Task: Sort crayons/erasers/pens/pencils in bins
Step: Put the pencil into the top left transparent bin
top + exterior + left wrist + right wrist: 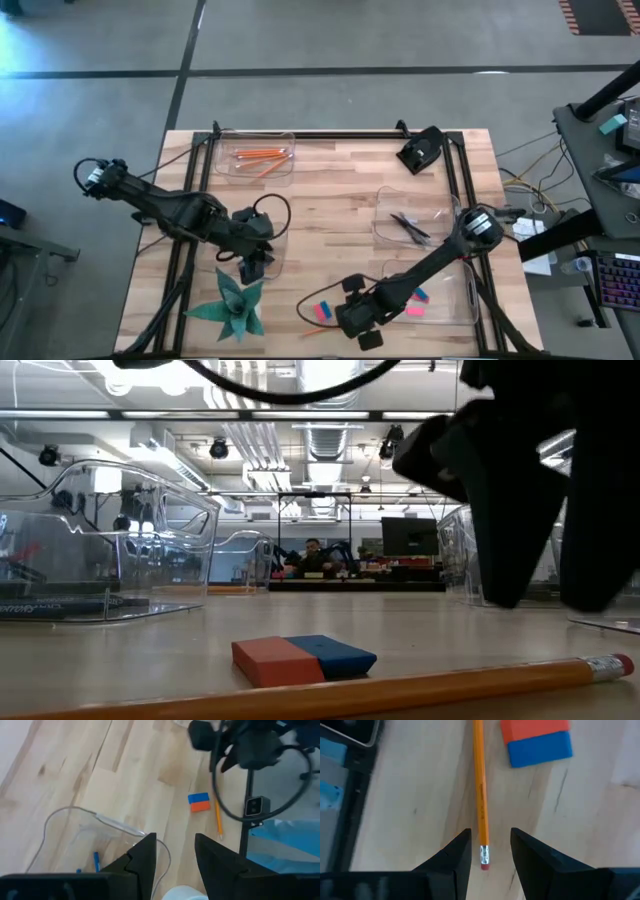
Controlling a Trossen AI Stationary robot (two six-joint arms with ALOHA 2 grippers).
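Note:
An orange pencil point(480, 785) lies flat on the wood near the table's front edge, beside a red-and-blue eraser point(536, 739). My right gripper point(490, 835) hovers open over the pencil's eraser-tipped end point(484, 856), one finger on each side, not touching. My left gripper point(175, 838) hangs open with nothing in it, above a clear bin point(60, 815) holding a blue crayon point(96, 861). In the high view the right gripper point(362, 328) is near the front middle and the left gripper point(255, 262) is left of centre.
A bin with orange pencils point(258, 156) sits at the far left, a bin with dark pens point(412, 226) at the right, and a bin with erasers point(432, 300) at the near right. A green leafy plant stands near the front left. A black block point(420, 150) is at the back.

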